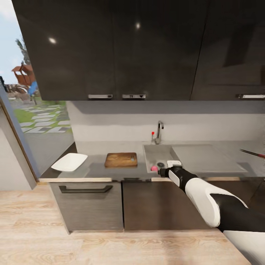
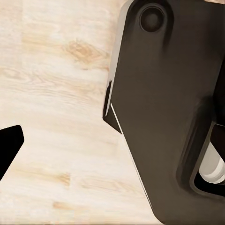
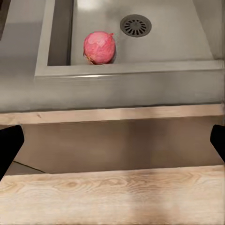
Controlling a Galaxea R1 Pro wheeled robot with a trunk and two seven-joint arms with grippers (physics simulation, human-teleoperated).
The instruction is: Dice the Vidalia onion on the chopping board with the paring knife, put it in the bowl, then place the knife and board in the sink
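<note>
My right pincer (image 1: pixel 164 170) open, jaws spread wide, hovering at front rim of rectangular stainless-steel sink (image 3: pixel 164 42). Round pink-red onion (image 3: pixel 99 47) inside, near round drain (image 3: pixel 136 25). Left pincer state: cannot tell.

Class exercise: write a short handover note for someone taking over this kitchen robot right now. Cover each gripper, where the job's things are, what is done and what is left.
Right gripper: jaws open, empty, reaching toward the front rim of the sink.
Left gripper: one fingertip shows over the wooden floor; state unclear.
Onion: lying in the sink near the drain, untouched.
Chopping board: on the countertop, left of the sink.
Bowl: further left, empty.
Knife: on the countertop, right of the sink.
Done: nothing.
Left: lift onion, dice it, fill bowl, put knife and board in sink.
</note>
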